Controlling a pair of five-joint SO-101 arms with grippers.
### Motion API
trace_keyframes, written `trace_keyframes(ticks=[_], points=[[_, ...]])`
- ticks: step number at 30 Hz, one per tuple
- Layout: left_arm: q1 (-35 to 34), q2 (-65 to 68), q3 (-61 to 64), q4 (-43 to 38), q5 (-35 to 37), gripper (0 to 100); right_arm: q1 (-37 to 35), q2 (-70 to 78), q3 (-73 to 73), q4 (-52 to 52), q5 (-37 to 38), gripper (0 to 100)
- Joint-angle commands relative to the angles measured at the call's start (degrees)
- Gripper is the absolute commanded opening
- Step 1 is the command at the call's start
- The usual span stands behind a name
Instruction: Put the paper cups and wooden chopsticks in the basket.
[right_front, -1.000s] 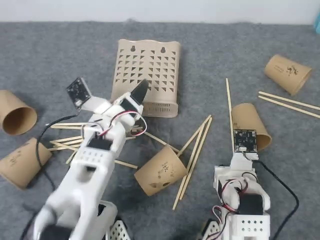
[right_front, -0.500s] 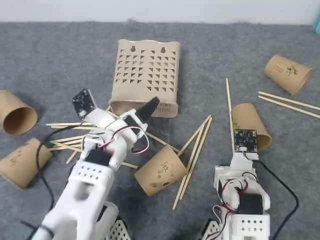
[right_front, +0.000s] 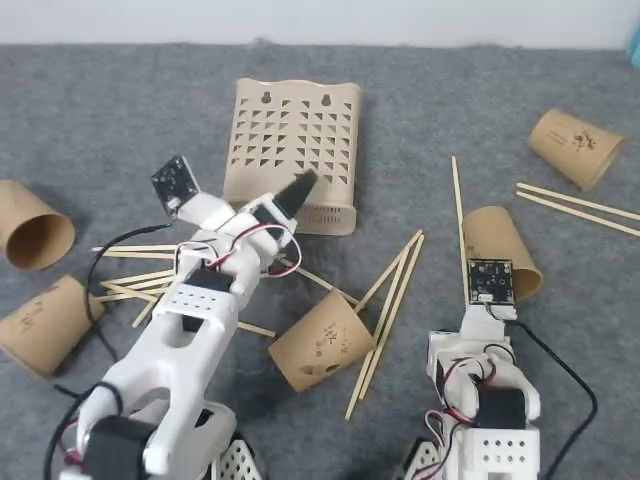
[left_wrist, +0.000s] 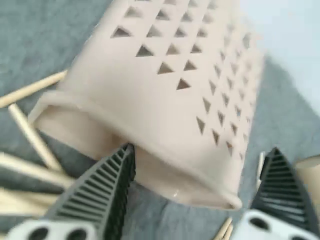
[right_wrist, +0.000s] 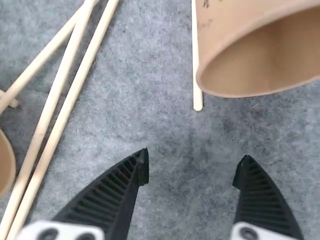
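Jaws on my left arm (right_front: 205, 300) were released and empty, spread just before the open mouth of the basket (right_front: 295, 150), which lay flat on the table (right_front: 90, 110) at the upper centre of the frame. The right jaws were also spread and empty, low over bare table near a tipped paper cup (right_front: 500, 250). Other cups and the wooden chopsticks (right_front: 388, 290) lay scattered at left, centre and right, all outside the basket. I judged the step to be grasping the basket. To do it well I would bring the fingers either side of the basket's rim and clamp it without nudging the basket away.
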Motion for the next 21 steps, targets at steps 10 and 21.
trace_keyframes(ticks=[10, 21], points=[[0.0, 17.0, -16.2, -7.6, 0.8, 36, 0.7, -0.8, 0.9, -0.7, 0.7, 27.0], [0.8, 17.3, -18.9, -7.4, -2.5, 1, 0.3, -0.8, 0.9, -0.7, 0.7, 27.2]])
